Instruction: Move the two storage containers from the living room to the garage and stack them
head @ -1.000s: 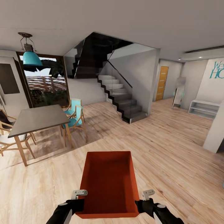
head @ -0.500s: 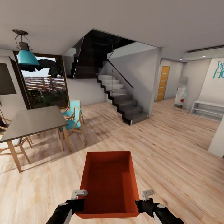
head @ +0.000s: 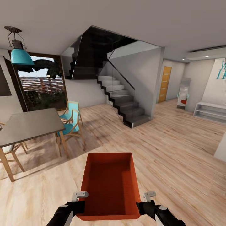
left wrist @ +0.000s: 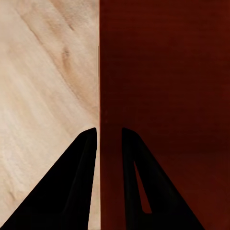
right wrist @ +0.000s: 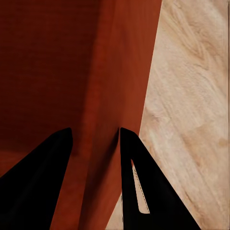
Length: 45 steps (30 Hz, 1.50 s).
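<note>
Container (head: 109, 185) near table (head: 28, 125), staircase (head: 124, 103)

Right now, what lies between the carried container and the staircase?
In the head view, only bare wood floor lies between the container and the staircase.

You have open plank floor (head: 175, 157) ahead and to the right of the frame. The dining table (head: 29, 125) and teal chairs (head: 70, 124) crowd the left, and the staircase (head: 125, 106) blocks centre.

Teal wall lettering (head: 222, 70) at right: cut off, unreadable.
</note>
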Available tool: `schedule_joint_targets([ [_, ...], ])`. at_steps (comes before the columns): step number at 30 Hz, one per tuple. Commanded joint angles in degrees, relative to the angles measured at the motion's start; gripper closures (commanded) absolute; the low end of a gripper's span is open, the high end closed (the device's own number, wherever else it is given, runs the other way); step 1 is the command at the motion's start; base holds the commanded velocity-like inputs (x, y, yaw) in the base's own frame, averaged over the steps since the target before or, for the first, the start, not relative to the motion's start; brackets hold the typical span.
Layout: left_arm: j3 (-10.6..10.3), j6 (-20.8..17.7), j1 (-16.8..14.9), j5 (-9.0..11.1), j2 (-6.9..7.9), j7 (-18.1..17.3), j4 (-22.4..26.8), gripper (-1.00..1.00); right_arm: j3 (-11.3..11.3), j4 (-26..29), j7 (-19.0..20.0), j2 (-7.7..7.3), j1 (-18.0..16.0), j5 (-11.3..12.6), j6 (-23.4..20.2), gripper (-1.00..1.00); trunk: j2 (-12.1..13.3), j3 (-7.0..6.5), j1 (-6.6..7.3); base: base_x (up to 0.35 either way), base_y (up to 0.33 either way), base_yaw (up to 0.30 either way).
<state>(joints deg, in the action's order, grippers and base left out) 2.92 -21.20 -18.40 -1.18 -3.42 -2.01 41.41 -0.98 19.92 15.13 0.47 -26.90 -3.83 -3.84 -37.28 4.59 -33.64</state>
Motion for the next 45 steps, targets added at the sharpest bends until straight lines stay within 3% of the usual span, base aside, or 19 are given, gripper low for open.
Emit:
schedule_joint_targets([
  [1,1.4,-0.3,-0.1,-1.6,1.23,0.6,0.2,1.00,-1.5,0.1,4.6,-0.06,0.0,0.2,-0.3,1.00,-0.1,0.09,-0.05,0.327,0.000,-0.189],
  [45,1.4,-0.3,-0.1,-1.6,1.23,0.7,0.2,1.00,-1.7,0.2,4.6,-0.10,0.0,0.1,-0.3,1.00,-0.1,-0.02,-0.05,0.327,0.000,-0.292],
])
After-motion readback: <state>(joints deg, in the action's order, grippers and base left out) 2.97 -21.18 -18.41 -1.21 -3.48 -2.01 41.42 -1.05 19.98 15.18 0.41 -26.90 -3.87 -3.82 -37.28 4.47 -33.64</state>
